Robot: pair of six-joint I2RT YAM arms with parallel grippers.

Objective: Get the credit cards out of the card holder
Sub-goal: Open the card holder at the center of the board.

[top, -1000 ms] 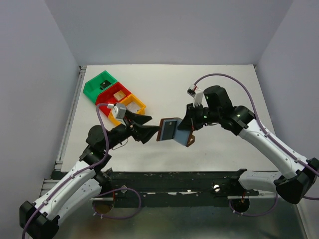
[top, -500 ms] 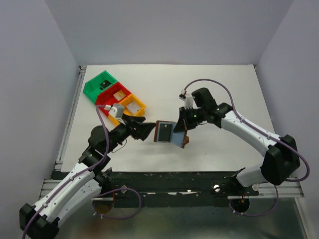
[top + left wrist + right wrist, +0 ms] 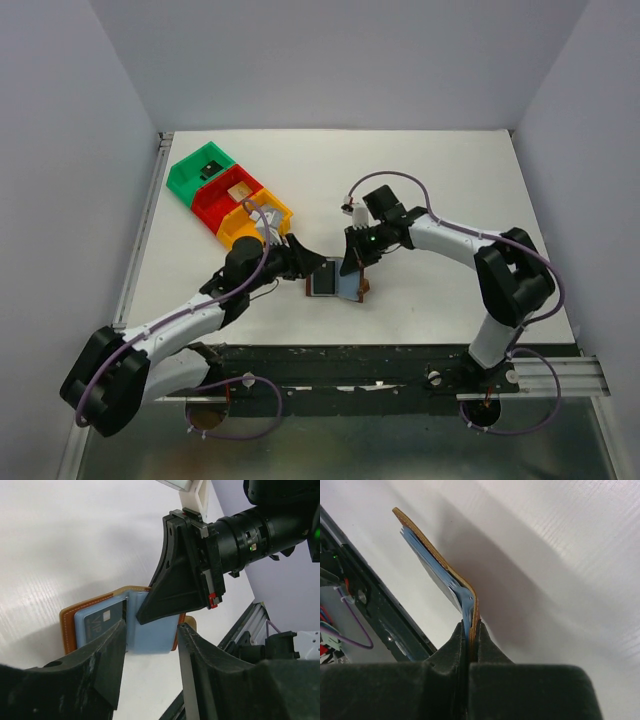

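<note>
Currently, bins (image 3: pixel 228 190): I am seeing the green, red and yellow set sitting at ten o'clock on the table (image 3: pixel 450 180), well apart from the work.
Left gripper (image 3: pixel 150 630): I am pointing it toward three o'clock. Its jaws are standing partly apart, both short of the wallet, and I am not seeing them pinching anything.
Card holder (image 3: pixel 150 642): it is sitting at about six o'clock of the table, between the two grippers. It is lying open and tilted, with its blue pockets facing my left wrist camera. I cannot tell whether its lower edge is touching the table.
Dark card (image 3: pixel 100 622): it is showing in the pocket at nine o'clock of the blue flap, mostly tucked in. I am not making out any other cards.
Right gripper (image 3: pixel 470 630): it is sitting at one o'clock of the wallet, jaws clamped flat on leather and blue lining at one end, holding the wallet up.
Handling: I am judging the card to be light, thin, stiff and slick, and sitting snug in a soft pocket. The leather is likely to flex under a pull, so the right grip is doing the bracing.
Where to take hold: I am aiming for whatever edge of the card is standing clear of the pocket. I am planning pads flat on both faces and a pull straight along the opening, not a twist.
</note>
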